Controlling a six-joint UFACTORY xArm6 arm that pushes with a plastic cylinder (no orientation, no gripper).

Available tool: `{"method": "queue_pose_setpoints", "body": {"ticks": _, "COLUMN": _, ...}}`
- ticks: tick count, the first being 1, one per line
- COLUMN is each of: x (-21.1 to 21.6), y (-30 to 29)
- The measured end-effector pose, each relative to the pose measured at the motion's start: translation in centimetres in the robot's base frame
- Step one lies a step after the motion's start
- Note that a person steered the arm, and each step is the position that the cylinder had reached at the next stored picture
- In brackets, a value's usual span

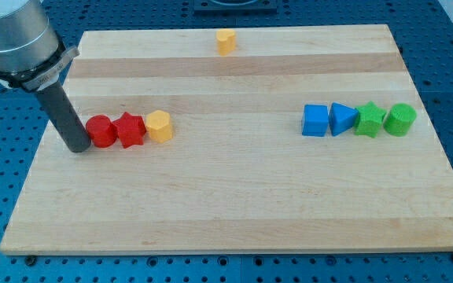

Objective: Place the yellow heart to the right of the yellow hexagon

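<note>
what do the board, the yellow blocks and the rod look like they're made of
The board looks like pale wood, matte, with visible grain and lengthwise strips. The yellow heart and yellow hexagon look like moulded plastic or painted wood, uniform colour with a soft sheen; I cannot tell which. The rod looks like dark matte rubber or plastic, and my tip sits just left of the red cylinder.

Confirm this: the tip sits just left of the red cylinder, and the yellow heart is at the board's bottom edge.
Not quite. The camera view shows the yellow heart near the board's top edge, not the bottom. The rest holds: my tip sits just left of the red cylinder.
</note>
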State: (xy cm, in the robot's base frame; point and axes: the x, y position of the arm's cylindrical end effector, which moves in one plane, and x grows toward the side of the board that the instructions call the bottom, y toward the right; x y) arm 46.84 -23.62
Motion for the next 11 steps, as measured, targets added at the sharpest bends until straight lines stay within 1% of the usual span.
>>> {"method": "queue_pose_setpoints", "body": {"ticks": 1, "x": 0.3, "y": -2.8}}
{"method": "queue_pose_setpoints", "body": {"ticks": 2, "x": -2.7, "y": -6.1}}
{"method": "queue_pose_setpoints", "body": {"ticks": 3, "x": -10.5, "y": -5.8}}
{"method": "queue_pose_setpoints", "body": {"ticks": 4, "x": -13.3, "y": -1.4}}
{"method": "queue_pose_setpoints", "body": {"ticks": 5, "x": -12.8, "y": 5.4}}
{"method": "queue_pose_setpoints", "body": {"ticks": 7, "x": -13.3, "y": 22.2}}
{"method": "queue_pose_setpoints", "body": {"ticks": 8, "x": -17.7, "y": 29.1}}
{"method": "queue_pose_setpoints", "body": {"ticks": 9, "x": -24.1, "y": 32.7}}
{"method": "queue_pose_setpoints", "body": {"ticks": 10, "x": -27.6, "y": 32.4}}
{"method": "queue_pose_setpoints", "body": {"ticks": 11, "x": -27.5, "y": 29.5}}
